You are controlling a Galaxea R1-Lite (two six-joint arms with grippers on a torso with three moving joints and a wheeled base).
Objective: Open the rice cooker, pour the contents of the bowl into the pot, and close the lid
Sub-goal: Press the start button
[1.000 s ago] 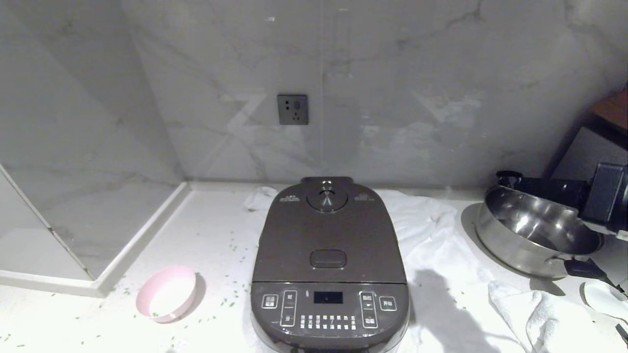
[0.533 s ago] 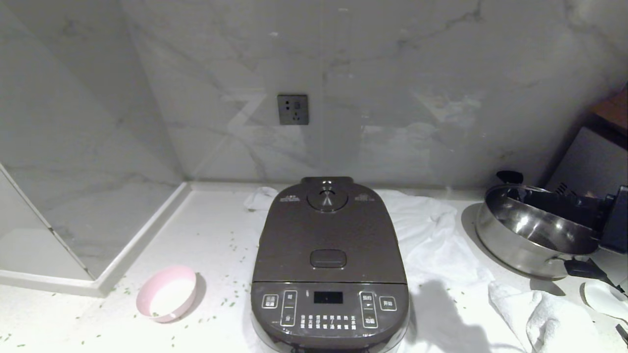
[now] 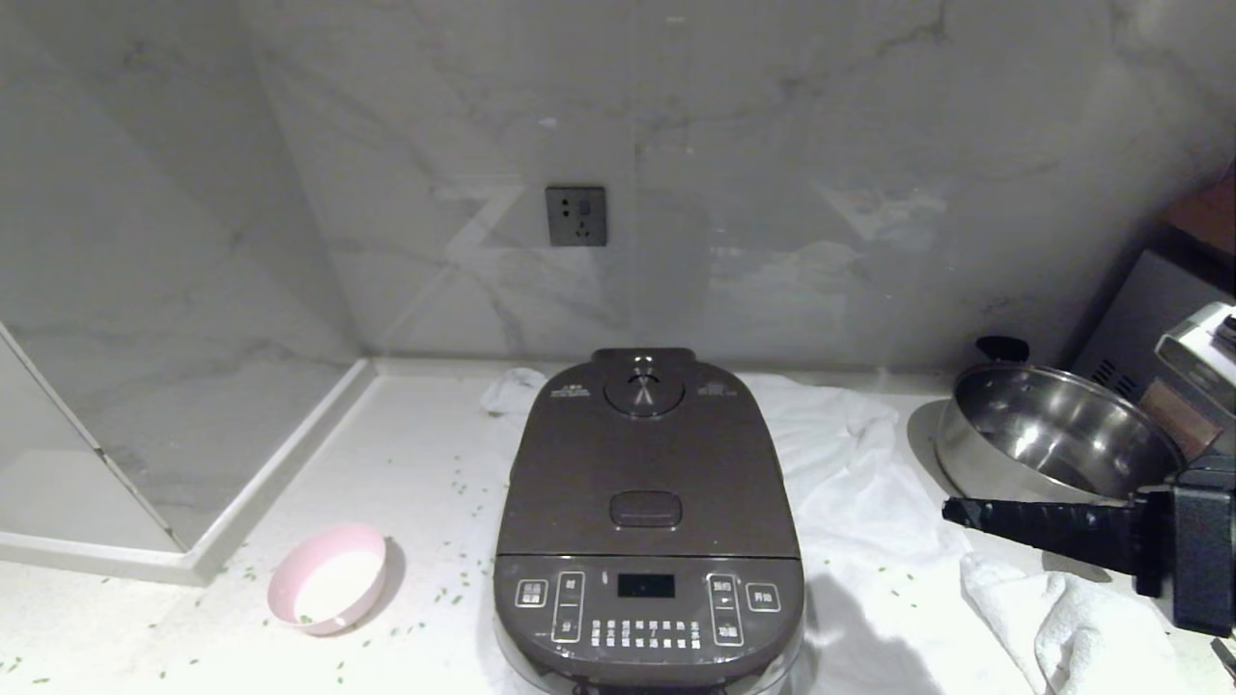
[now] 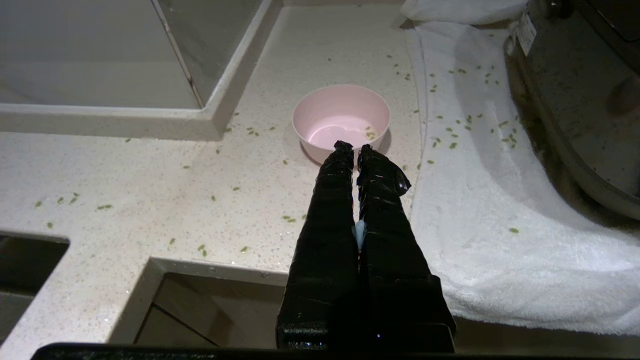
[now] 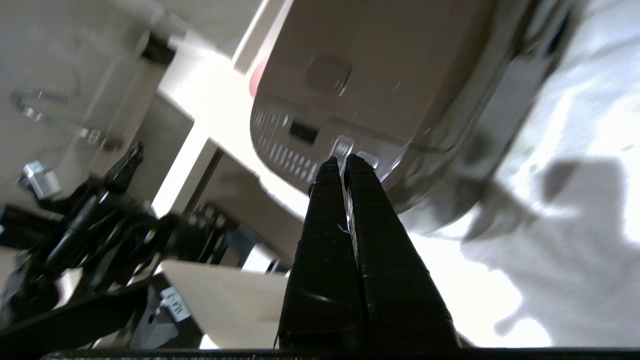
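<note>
cooker [image 3: 647, 512] at the middle of the counter [image 3: 406, 463], on a white towel [image 3: 850, 483], front panel toward the camera. lid [image 3: 647, 463] down flat, flush with the body, oval button near its front edge. pot hidden under the lid.

bowl [image 3: 328, 577] on the bare counter, left of the cooker and apart from it, upright, nearly empty: a few green bits [image 4: 370, 133] and a little water in the bottom. more green bits scattered over the counter and the towel's left edge.

right gripper [image 3: 956, 510] at the right edge of the head view, lying level, pointing left toward the cooker, above the towel, in front of a steel pan [image 3: 1053, 444]; well clear of the cooker. black fingers [image 5: 330, 200] pressed together, nothing between them.

left gripper [image 4: 352, 147] seen only in its wrist view, above the counter's front edge, tips toward the bowl's near rim; cannot tell whether touching. fingers [image 4: 335, 200] closed together, a small pale bit between them.

grey socket [image 3: 575, 215] on the marble wall behind the cooker.
</note>
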